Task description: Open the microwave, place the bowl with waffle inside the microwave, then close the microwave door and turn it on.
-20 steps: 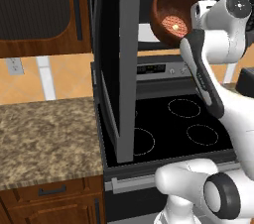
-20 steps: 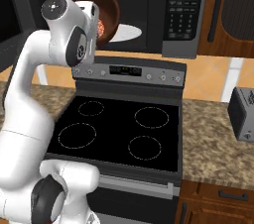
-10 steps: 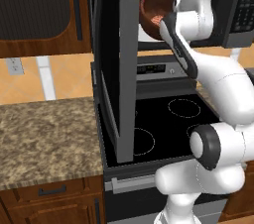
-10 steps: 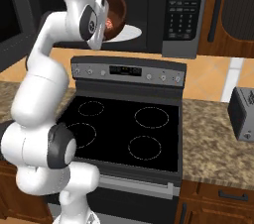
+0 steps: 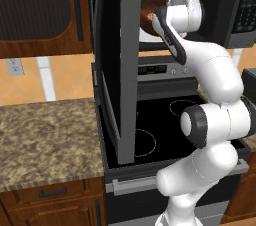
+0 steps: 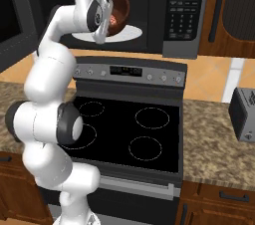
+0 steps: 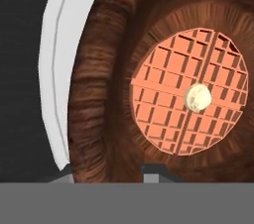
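No lettering on the microwave [image 6: 185, 15] panel is legible.

Reddish-brown bowl [image 7: 99, 94]; orange grid-patterned waffle [image 7: 188, 99] — white turntable plate [image 7: 54, 69].

Glossy white rounded arm [image 5: 210, 70], dark grey joint rings

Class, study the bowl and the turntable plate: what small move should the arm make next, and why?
Probably lower the bowl onto the white turntable plate and then release. The microwave door stands open, the bowl with its waffle is already over the plate inside the microwave, and the end effector grips its rim.
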